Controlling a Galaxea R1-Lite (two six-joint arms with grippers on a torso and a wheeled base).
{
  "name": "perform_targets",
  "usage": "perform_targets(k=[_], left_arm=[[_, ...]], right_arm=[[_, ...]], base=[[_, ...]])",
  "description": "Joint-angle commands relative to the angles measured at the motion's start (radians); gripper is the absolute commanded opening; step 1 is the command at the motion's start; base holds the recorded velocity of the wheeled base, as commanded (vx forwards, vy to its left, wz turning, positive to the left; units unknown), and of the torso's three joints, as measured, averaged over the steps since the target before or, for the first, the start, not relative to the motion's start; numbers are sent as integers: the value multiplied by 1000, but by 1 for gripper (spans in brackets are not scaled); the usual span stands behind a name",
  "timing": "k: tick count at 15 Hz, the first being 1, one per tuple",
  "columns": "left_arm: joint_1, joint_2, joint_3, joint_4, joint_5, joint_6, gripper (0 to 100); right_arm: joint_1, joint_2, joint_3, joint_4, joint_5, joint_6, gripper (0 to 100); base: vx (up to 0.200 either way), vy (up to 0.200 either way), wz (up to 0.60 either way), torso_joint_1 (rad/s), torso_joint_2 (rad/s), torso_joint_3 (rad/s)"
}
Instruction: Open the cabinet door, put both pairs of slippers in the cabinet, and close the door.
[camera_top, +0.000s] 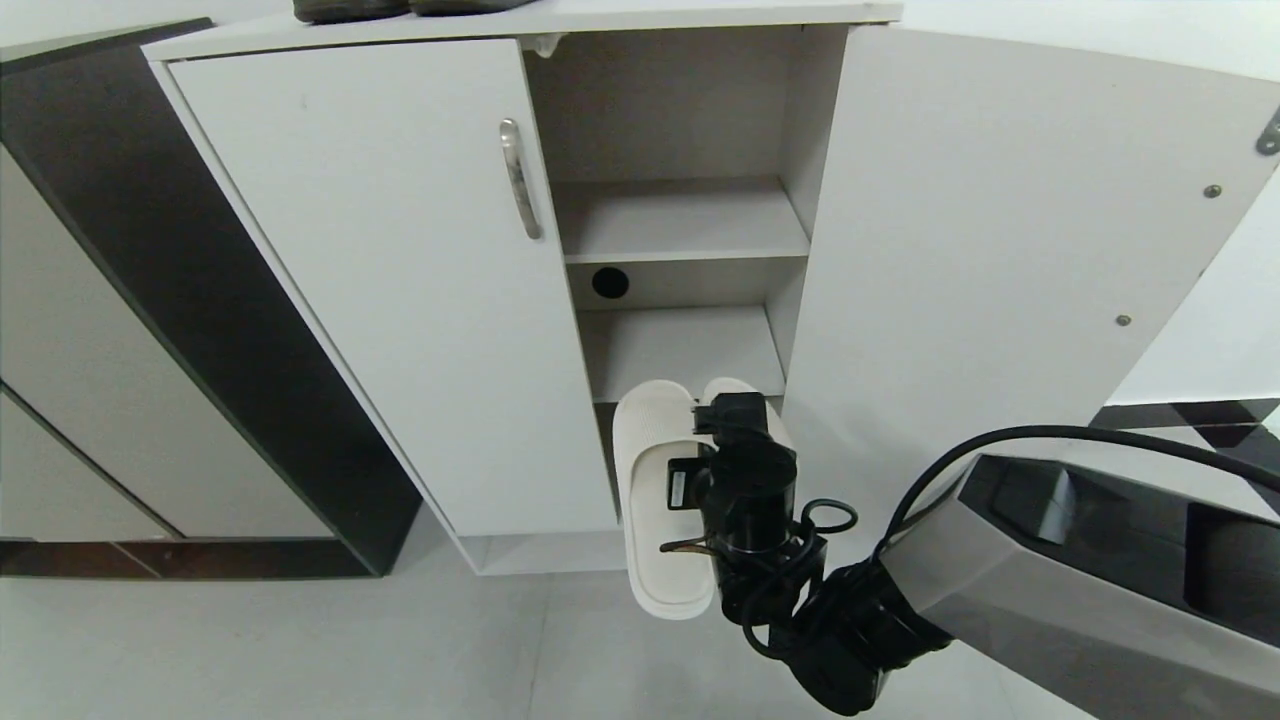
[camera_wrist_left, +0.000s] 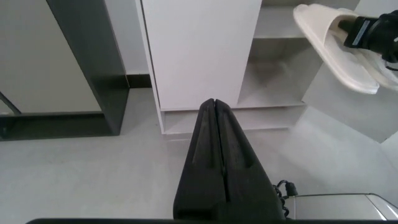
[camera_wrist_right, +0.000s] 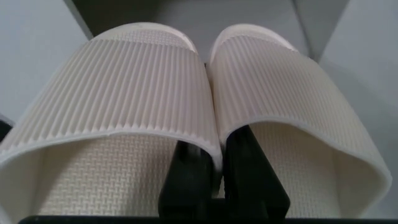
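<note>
Stowage step: right end effector pinches the cream slippers before the open cabinet; left end effector is pressed together. Next: advance onto the lower shelf, release.

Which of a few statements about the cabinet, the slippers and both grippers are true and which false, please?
1. The cabinet's right door stands open. True.
2. The right gripper holds a single slipper. False: it is shut on a pair of cream slippers, side by side.
3. The slippers lie on a shelf. False: they are held in the air in front of the open compartment.
4. The left gripper has its fingers shut with nothing between them. True.
5. The left door is swung open. False: it is closed, and its handle sits at the edge next to the opening.
</note>
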Motion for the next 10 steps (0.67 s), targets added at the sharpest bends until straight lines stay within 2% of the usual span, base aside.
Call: perform_targets(k=[1, 5, 9, 10], left_arm=[[0, 2, 0, -1, 0, -1, 0], [0, 2, 0, -1, 0, -2, 0], [0, 2, 0, -1, 0, -1, 0], [0, 2, 0, -1, 0, -2, 0]], right_arm=[[-6, 7, 14, -14, 19, 1, 0], [-21, 4, 26, -25, 37, 1, 0], [-29, -10, 34, -22, 37, -4, 0], [-29, -19, 45, -22, 37, -7, 0]], base=[[0, 0, 0, 2, 2, -193], [0, 0, 0, 2, 5, -194], [0, 0, 0, 4, 3, -76], [0, 200, 0, 2, 7, -36]])
